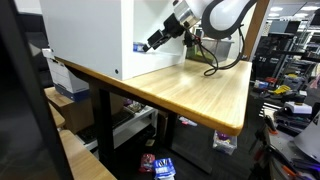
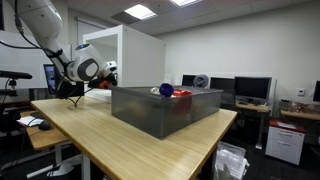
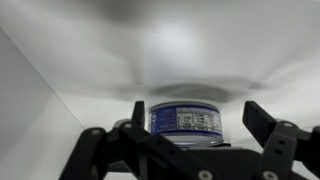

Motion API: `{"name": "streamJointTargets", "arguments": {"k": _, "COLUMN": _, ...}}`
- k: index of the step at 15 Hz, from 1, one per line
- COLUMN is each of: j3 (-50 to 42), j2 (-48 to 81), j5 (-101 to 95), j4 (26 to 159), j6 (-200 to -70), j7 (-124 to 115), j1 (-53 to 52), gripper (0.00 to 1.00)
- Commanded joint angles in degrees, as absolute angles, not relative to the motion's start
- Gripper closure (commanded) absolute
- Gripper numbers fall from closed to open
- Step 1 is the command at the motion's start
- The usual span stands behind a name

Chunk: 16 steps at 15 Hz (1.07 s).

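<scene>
Claw [image 3: 198, 118]: released, fingers either side of the can [image 3: 185, 122].
Box [image 3: 35, 110]: white wall close on the left.
Risk: close off-centre and you may topple the can.

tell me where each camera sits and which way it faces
An exterior view: low beside the wooden table, facing the white box; arm and gripper show.
An exterior view: across the table, facing the grey bin; arm and gripper show.
Wrist view: on the wrist, facing a can between the open fingers.
Both exterior views share table, white box, gripper.
</scene>
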State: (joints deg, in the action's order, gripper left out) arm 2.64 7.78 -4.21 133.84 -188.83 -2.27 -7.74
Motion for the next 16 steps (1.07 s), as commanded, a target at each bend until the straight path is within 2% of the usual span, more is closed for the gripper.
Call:
{"name": "streamJointTargets", "arguments": {"k": 1, "j3": 1.09, "j2": 9.25, "j5": -5.23, "j4": 133.57, "j6": -191.87, "j7": -0.67, "j1": -8.99, "gripper": 0.0}}
{"name": "streamJointTargets", "arguments": {"k": 16, "j3": -4.6, "j2": 9.71, "j5": -4.09, "j4": 133.96, "j6": -195.32, "j7": 0.45, "j1": -14.24, "gripper": 0.0}}
